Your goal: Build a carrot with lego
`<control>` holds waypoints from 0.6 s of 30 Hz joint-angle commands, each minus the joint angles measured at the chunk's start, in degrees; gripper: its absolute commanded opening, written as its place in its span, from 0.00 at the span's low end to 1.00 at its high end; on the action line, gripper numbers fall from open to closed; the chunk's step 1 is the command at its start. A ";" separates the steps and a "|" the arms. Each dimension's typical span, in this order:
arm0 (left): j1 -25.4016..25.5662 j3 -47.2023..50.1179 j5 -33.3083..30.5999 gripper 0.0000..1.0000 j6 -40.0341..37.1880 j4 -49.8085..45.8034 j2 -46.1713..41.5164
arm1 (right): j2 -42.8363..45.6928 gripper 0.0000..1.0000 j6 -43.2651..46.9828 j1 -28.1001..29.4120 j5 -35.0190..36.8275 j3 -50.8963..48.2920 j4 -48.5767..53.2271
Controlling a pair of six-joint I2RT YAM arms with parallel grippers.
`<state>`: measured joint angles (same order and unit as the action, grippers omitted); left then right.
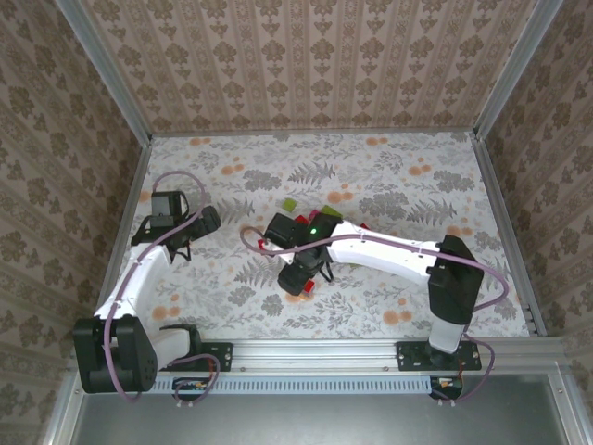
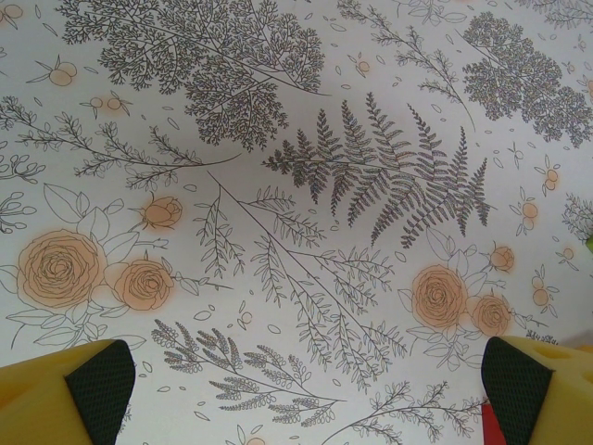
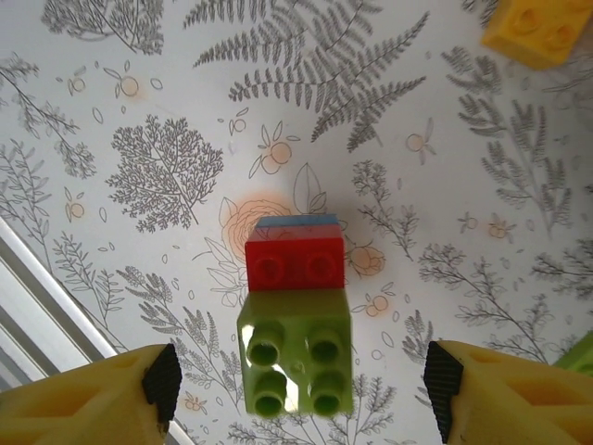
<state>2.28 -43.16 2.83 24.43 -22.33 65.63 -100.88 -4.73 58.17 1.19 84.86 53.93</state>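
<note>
A small lego stack [image 3: 295,315] rests on the flowered table between my right gripper's fingers: a light green brick [image 3: 295,357] nearest the camera, a red one [image 3: 295,260] behind it, and a blue edge [image 3: 296,221] behind that. My right gripper [image 3: 301,380] is open, and the stack touches neither pad [image 3: 162,380]. From above, the right gripper [image 1: 304,278] hangs just in front of a cluster of red and green lego [image 1: 310,215]. A yellow brick [image 3: 537,28] lies farther off. My left gripper [image 2: 306,389] is open over bare table, and from above it sits at the left [image 1: 185,243].
The metal rail [image 3: 37,297] of the table's near edge runs close to the right gripper's left finger. Patterned walls [image 1: 296,65] enclose the table on three sides. A green sliver [image 3: 579,357] shows at the right edge of the right wrist view.
</note>
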 commanded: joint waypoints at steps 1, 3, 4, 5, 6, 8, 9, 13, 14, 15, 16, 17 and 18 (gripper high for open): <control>0.46 -1.62 -0.28 1.00 -0.88 -0.22 -0.23 | 6.03 0.74 -1.51 -3.36 2.31 -2.17 0.38; 0.46 -1.67 -0.29 1.00 -0.95 -0.17 -0.28 | 8.61 0.74 -3.02 -6.88 2.76 -4.61 -0.82; 0.49 -1.66 -0.28 1.00 -0.95 -0.18 -0.24 | 9.60 0.74 -3.90 -8.61 3.21 -5.67 -1.28; 0.44 -1.67 -0.20 1.00 -0.94 -0.17 -0.23 | 10.60 0.74 -4.68 -10.83 3.61 -7.24 -1.92; 0.51 -1.67 -0.19 1.00 -0.94 -0.12 -0.19 | 11.15 0.74 -5.09 -12.48 3.81 -8.51 -2.50; 0.47 -1.62 -0.06 1.00 -0.95 -0.13 -0.24 | 11.84 0.74 -6.25 -15.56 3.89 -11.12 -4.04; 0.50 -1.67 -0.10 1.00 -0.92 -0.05 -0.23 | 11.76 0.74 -6.66 -17.10 4.14 -12.34 -4.72; 0.53 -1.75 -0.02 1.00 -0.89 0.01 -0.06 | 9.85 0.74 -7.39 -21.67 3.53 -16.21 -7.92; 0.51 -1.76 -0.02 1.00 -0.92 0.07 0.02 | 9.13 0.74 -7.48 -22.53 3.08 -16.80 -8.63; 0.48 -1.75 -0.02 1.00 -0.89 0.01 0.03 | 8.22 0.74 -7.53 -23.28 2.56 -17.51 -9.41; 0.53 -1.75 -0.01 1.00 -0.96 0.01 -0.04 | 7.38 0.74 -7.63 -23.87 2.25 -18.13 -10.28; 0.46 -1.71 -0.02 1.00 -0.96 -0.05 -0.06 | 6.70 0.74 -7.57 -24.33 1.99 -18.53 -10.93; 0.48 -1.75 -0.10 1.00 -0.94 -0.03 -0.09 | 6.03 0.74 -7.57 -24.66 1.67 -18.90 -11.52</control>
<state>2.28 -43.16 2.83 24.40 -22.35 65.63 -93.08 -10.94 34.26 4.08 67.31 45.43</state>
